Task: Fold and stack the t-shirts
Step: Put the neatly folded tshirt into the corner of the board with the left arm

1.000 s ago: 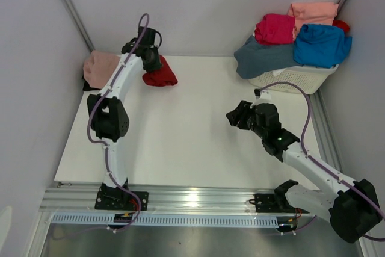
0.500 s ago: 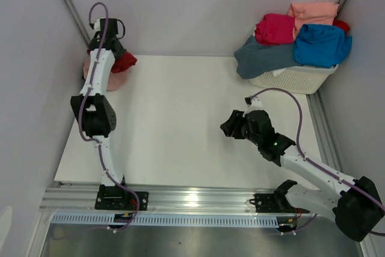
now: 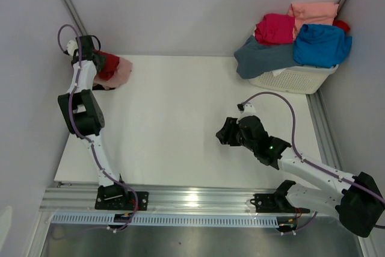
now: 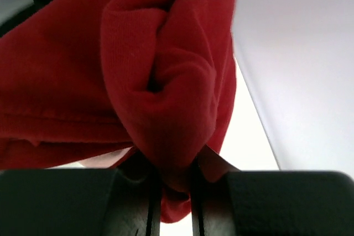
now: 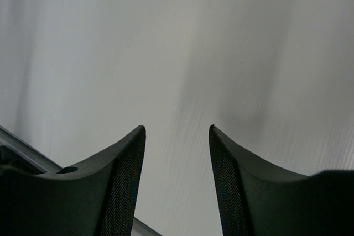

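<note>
My left gripper (image 3: 96,58) is at the far left back corner, shut on the bunched dark red t-shirt (image 3: 108,64), which it holds over the dusty pink t-shirt (image 3: 123,71) lying there. In the left wrist view the dark red t-shirt (image 4: 144,75) fills the frame, pinched between my fingers (image 4: 176,192). My right gripper (image 3: 225,130) is open and empty above the bare middle of the table; its wrist view (image 5: 177,136) shows only white table between the jaws.
A white lattice basket (image 3: 295,77) at the back right holds a heap of t-shirts: slate grey-blue (image 3: 264,57), magenta (image 3: 275,28), bright blue (image 3: 322,45), salmon (image 3: 313,10). Walls close in on the left, back and right. An aluminium rail (image 3: 192,200) runs along the near edge.
My left arm has swung left, carrying the dark red t-shirt from the back of the table over onto the pink t-shirt. My right gripper has drifted left and nearer.
</note>
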`<state>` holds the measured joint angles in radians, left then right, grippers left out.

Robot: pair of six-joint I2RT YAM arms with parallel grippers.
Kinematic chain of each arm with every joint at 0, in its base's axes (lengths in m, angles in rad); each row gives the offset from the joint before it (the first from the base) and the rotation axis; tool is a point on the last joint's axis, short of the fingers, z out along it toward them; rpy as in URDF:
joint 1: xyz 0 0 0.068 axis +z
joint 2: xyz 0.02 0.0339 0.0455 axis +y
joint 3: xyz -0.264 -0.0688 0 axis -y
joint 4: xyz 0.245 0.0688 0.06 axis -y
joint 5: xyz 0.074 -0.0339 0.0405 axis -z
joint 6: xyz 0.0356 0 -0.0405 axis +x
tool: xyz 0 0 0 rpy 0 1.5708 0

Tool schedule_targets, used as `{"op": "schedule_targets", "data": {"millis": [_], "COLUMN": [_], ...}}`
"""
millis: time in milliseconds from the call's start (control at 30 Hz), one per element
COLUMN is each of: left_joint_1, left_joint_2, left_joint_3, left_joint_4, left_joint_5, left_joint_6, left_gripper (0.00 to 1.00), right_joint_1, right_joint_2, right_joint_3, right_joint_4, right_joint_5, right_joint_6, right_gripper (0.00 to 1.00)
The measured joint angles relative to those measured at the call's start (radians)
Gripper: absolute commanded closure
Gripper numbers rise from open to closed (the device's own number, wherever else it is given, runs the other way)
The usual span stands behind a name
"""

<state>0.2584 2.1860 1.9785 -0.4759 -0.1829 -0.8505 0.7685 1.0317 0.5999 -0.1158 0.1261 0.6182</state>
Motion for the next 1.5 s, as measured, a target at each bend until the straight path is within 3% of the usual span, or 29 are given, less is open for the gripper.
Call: {"op": "schedule_targets", "data": {"millis": [100, 300, 400, 533, 867, 1067, 1133, 1200, 1400, 1500], "left_joint_1": [0.005, 0.024, 0.044, 0.064, 0.106, 0.105, 0.102, 0.099, 0.092, 0.063], "left_joint_2": [0.000, -0.002, -0.002, -0.011, -0.044, -0.236, -0.321, -0.394, -0.498, -0.566], "left_joint_3": [-0.071, -0.203, -0.214, -0.214, -0.179, -0.288, -0.315, -0.337, -0.380, -0.497], "left_joint_4": [0.060, 0.119, 0.119, 0.106, 0.040, 0.098, 0.127, 0.163, 0.214, 0.264], "left_joint_5": [0.041, 0.105, 0.138, 0.156, 0.250, 0.255, 0.255, 0.254, 0.277, 0.270], "left_joint_6": [-0.062, -0.159, -0.174, -0.177, -0.096, 0.004, 0.040, 0.074, 0.118, 0.166], "left_gripper": [0.99, 0.87, 0.73, 0.65, 0.59, 0.55, 0.47, 0.09, 0.09, 0.06], "right_joint_1": [0.012, 0.021, 0.023, 0.028, 0.030, 0.031, 0.031, 0.031, 0.031, 0.031], "right_joint_2": [0.012, 0.038, 0.063, 0.093, 0.158, 0.176, 0.187, 0.197, 0.220, 0.217], "right_joint_3": [0.010, 0.025, 0.035, 0.048, 0.084, 0.107, 0.124, 0.139, 0.181, 0.184], "right_joint_4": [-0.005, -0.003, 0.003, 0.018, 0.058, 0.063, 0.064, 0.068, 0.069, 0.071], "right_joint_5": [0.014, 0.037, 0.042, 0.041, -0.035, -0.041, -0.043, -0.046, -0.060, -0.055], "right_joint_6": [0.008, 0.018, 0.018, 0.018, -0.010, -0.049, -0.066, -0.082, -0.132, -0.157], "right_gripper": [0.46, 0.46, 0.46, 0.44, 0.37, 0.31, 0.30, 0.29, 0.28, 0.28]}}
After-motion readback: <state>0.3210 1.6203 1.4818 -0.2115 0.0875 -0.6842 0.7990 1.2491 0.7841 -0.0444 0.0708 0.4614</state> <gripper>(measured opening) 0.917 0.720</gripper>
